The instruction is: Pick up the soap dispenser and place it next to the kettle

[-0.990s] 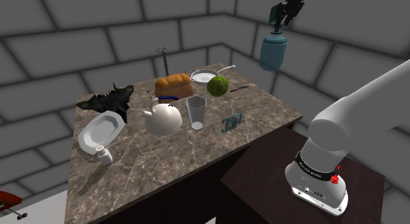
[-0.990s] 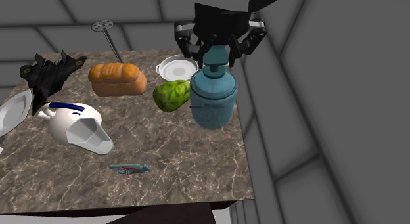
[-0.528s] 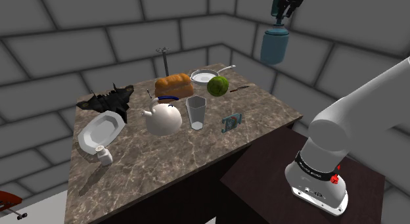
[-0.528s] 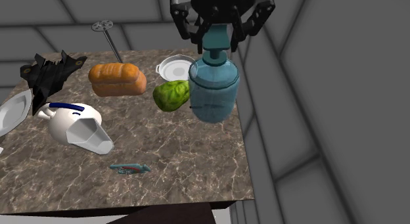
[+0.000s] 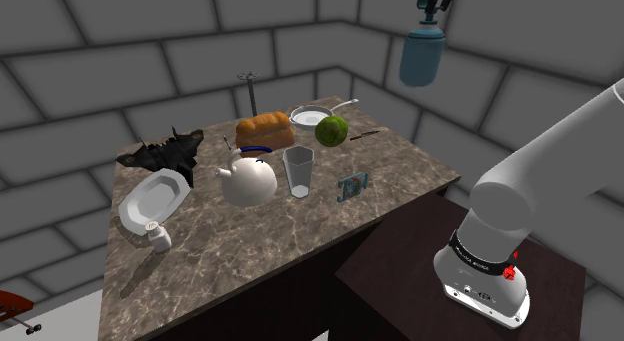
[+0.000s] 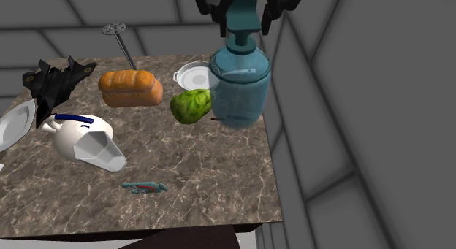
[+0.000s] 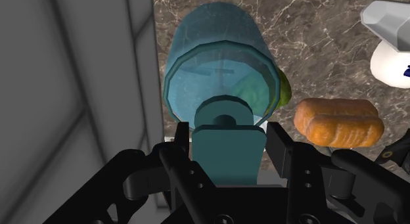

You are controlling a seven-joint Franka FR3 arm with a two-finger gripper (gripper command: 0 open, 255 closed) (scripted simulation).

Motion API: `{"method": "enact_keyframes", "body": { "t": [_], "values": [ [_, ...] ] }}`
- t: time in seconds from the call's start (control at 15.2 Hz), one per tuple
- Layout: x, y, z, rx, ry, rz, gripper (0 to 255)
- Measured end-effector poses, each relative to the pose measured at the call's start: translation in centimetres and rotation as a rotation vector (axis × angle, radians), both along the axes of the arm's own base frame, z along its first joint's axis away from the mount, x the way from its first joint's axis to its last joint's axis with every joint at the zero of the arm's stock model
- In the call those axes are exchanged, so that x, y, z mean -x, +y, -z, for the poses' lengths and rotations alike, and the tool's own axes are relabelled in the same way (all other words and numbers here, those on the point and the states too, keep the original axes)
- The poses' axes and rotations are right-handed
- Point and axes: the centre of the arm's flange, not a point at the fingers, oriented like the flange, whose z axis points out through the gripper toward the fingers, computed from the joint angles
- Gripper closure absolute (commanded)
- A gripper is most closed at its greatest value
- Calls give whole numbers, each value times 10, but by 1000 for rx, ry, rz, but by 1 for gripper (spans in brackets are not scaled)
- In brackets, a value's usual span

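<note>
We record the following:
- Walls (image 5: 120, 49): large grey blocks with dark seams, meeting in a corner behind the table.
- Table (image 5: 400, 169): one, with a brown, pale-veined, stone-patterned top and dark sides, standing near that corner.
- Floor (image 5: 70, 314): a pale grey patch beside the table.
- Light: dim and even.

The glass (image 5: 299, 172) stands just beside the kettle (image 5: 248, 179) on the table (image 5: 400, 167).
</note>
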Motion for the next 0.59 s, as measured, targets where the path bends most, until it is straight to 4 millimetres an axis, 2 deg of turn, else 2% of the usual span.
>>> {"method": "enact_keyframes", "body": {
  "t": [0.59],
  "values": [
    [-2, 1, -47, 0, 0, 0, 255]
  ]
}}
